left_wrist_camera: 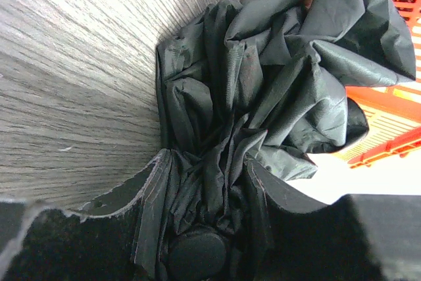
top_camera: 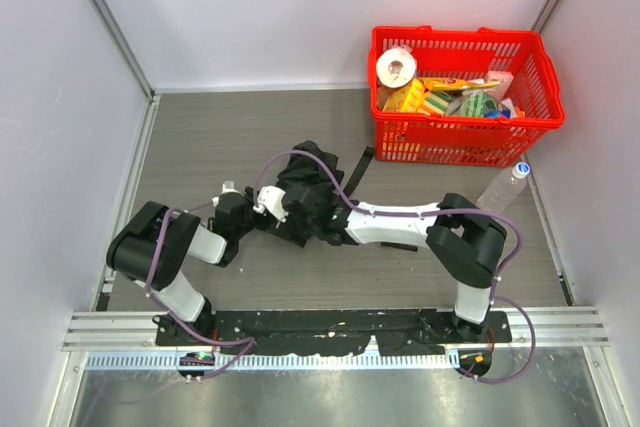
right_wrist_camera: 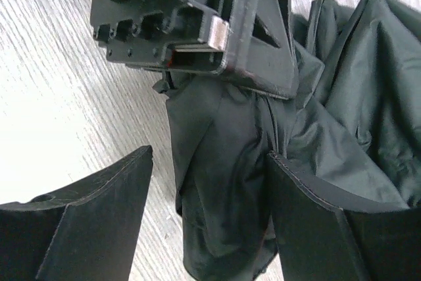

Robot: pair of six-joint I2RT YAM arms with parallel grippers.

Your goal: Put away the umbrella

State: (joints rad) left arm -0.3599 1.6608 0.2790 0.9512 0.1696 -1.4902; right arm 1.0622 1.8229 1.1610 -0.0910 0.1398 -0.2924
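The umbrella point(top_camera: 312, 179), a crumpled bundle of black fabric, lies on the grey table between the two arms. My left gripper point(top_camera: 252, 211) is shut on its bunched end. In the left wrist view the folds point(left_wrist_camera: 263, 83) are pinched between both fingers, and a round black cap point(left_wrist_camera: 197, 251) sits deep in the jaws. My right gripper point(top_camera: 308, 215) stands open over the same bundle. In the right wrist view a strip of umbrella fabric point(right_wrist_camera: 223, 182) hangs between the spread fingers. It lies against the right finger point(right_wrist_camera: 316, 208) and clear of the left finger point(right_wrist_camera: 99, 208).
A red basket point(top_camera: 452, 143) with a paper roll and packets stands at the back right. A clear plastic bottle point(top_camera: 503, 187) stands just in front of it. Grey walls close the left, back and right sides. The left gripper's body point(right_wrist_camera: 197, 24) fills the top of the right wrist view.
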